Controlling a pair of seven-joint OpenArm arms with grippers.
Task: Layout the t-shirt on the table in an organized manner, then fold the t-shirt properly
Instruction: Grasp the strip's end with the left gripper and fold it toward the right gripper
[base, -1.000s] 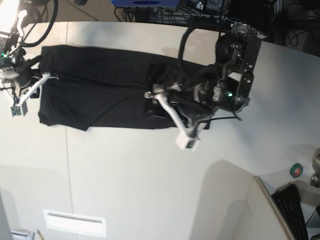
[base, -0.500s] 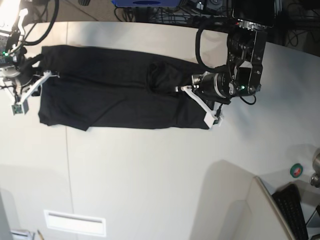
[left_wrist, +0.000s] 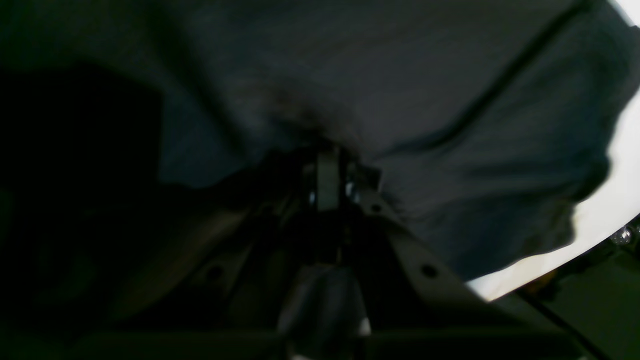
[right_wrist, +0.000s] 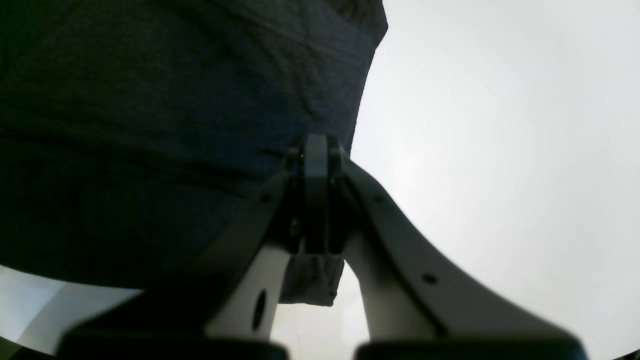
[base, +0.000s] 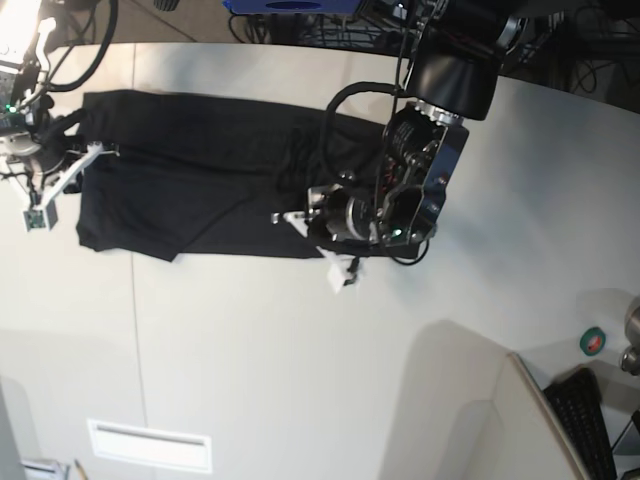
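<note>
The black t-shirt (base: 200, 190) lies stretched in a long band across the far side of the off-white table (base: 300, 350). My left gripper (base: 305, 218) is down on its right part and is shut on a bunched fold of the cloth (left_wrist: 450, 125), as the left wrist view shows at the left gripper (left_wrist: 327, 155). My right gripper (base: 97, 152) hovers shut and empty over the shirt's left end. In the right wrist view the right gripper (right_wrist: 316, 145) is shut above the cloth, which lies flat below the fingers. No print shows.
An angled beige panel (base: 470, 420) rises at the front right, with a green tape roll (base: 592, 341) and a black keyboard (base: 585, 420) beside it. Cables (base: 330, 25) crowd the table's far edge. A white label (base: 150, 445) sits near the front left.
The left gripper came down and closed on the shirt's right end. The right arm and the shirt's left end have not moved.
</note>
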